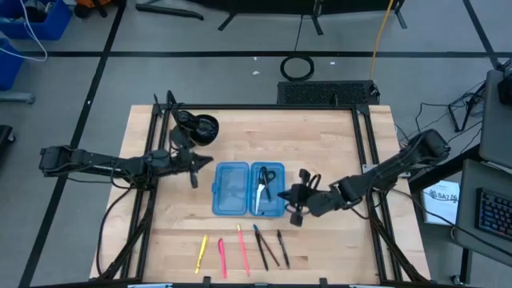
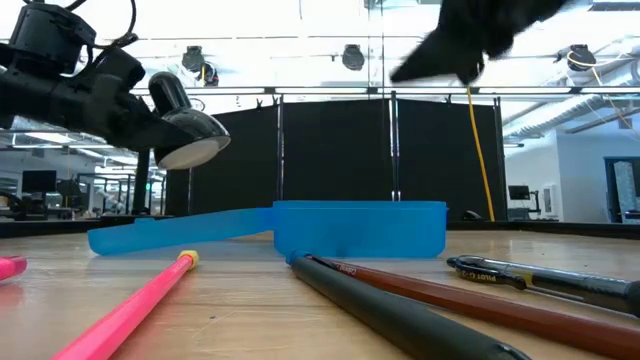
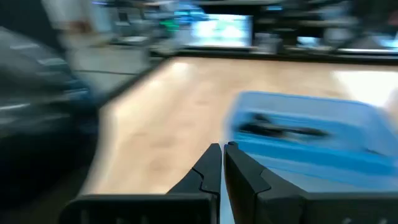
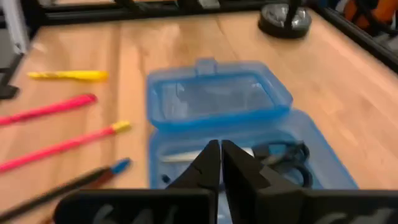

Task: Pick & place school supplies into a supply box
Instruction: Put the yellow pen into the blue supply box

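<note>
Scissors (image 1: 266, 182) lie inside the supply box (image 1: 232, 189), just beside the clenched, empty right gripper (image 1: 294, 200)

Table (image 1: 336, 152): light wood with a black frame, in the middle of the high view.
Black round stand (image 1: 200, 128): on the table, upper left part.
Cable coil (image 1: 298, 67): on the grey floor above the table.
Blue bins (image 1: 32, 20): top left corner.
Keyboard (image 1: 494, 212): right edge.
</note>
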